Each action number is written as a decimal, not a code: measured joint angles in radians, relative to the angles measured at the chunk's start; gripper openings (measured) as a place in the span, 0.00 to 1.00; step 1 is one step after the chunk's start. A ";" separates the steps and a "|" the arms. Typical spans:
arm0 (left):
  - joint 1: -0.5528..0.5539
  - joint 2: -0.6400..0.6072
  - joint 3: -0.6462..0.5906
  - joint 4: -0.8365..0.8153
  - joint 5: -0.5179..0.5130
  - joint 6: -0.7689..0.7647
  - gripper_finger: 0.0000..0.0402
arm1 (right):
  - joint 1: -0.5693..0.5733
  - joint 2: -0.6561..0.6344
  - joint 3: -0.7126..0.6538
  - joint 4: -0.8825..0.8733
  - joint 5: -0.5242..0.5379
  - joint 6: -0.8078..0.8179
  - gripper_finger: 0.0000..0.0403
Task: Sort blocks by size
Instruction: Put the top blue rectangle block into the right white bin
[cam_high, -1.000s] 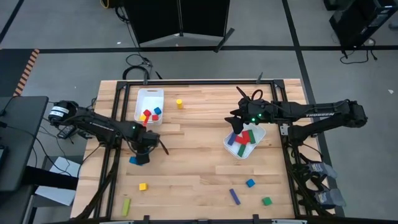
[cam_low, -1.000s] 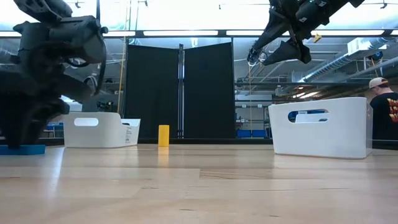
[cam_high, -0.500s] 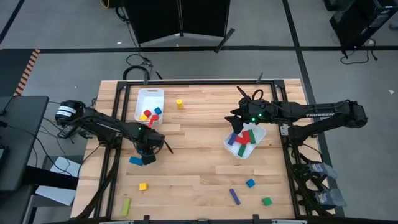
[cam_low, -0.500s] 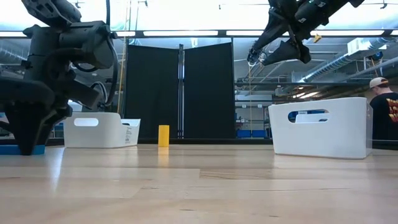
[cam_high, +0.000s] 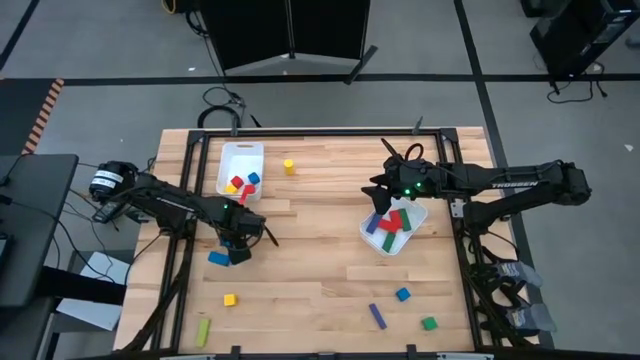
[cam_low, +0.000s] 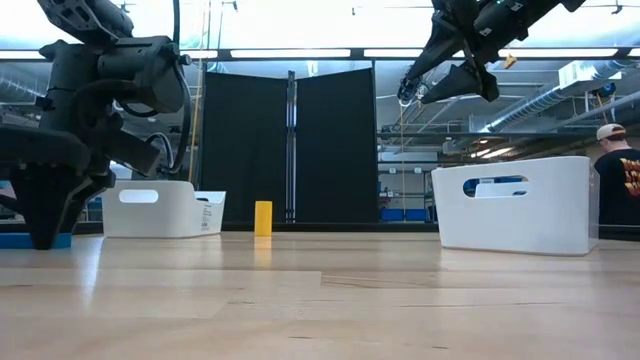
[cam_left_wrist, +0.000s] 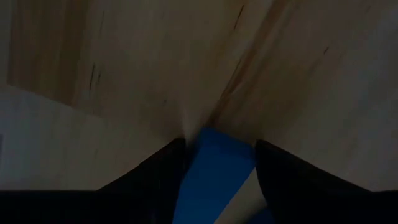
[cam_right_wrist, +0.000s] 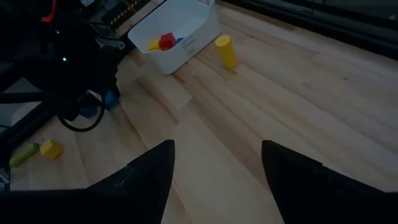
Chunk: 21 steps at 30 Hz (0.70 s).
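Since a second ago, I am lowering my left gripper (cam_high: 236, 252) a little around the blue block (cam_high: 218, 258), which is now lying on the table (cam_high: 320, 250) between the gripper's fingers; over the last half second I am hardly shifting at all. In my left wrist view the blue block (cam_left_wrist: 214, 171) is sitting in the gap between my two dark fingers (cam_left_wrist: 155, 180), which are standing narrowly apart around it, and I cannot tell whether they are touching it. My left arm is reaching in from the left edge, bent low over the wood, and in the low view the gripper (cam_low: 45, 215) is pointing straight down at the tabletop. My right gripper (cam_high: 380, 195) is hanging high over the right white bin (cam_high: 392, 230), its fingers spread wide, holding nothing; that bin is keeping red, green and blue bars. The left white bin (cam_high: 240, 170) at the far left is holding small red, yellow and blue cubes, and a yellow block (cam_high: 288, 166) is standing upright just right of it. Along the near edge a yellow cube (cam_high: 229, 299), a green bar (cam_high: 203, 332), a purple bar (cam_high: 377, 316), a blue cube (cam_high: 402, 294) and a green cube (cam_high: 429, 323) are lying scattered. Beyond the table a black partition (cam_low: 290, 150) is standing, and a person (cam_low: 620, 180) is showing at the far right.
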 joint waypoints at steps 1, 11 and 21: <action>0.002 0.000 0.000 0.000 0.003 0.000 0.51 | 0.000 0.000 0.000 0.000 -0.004 0.000 0.62; 0.010 0.005 0.018 0.014 0.011 -0.019 0.32 | 0.000 0.000 0.000 0.000 -0.006 -0.003 0.62; 0.012 0.008 0.045 0.008 0.012 -0.004 0.32 | -0.001 0.000 0.000 0.000 -0.007 -0.023 0.61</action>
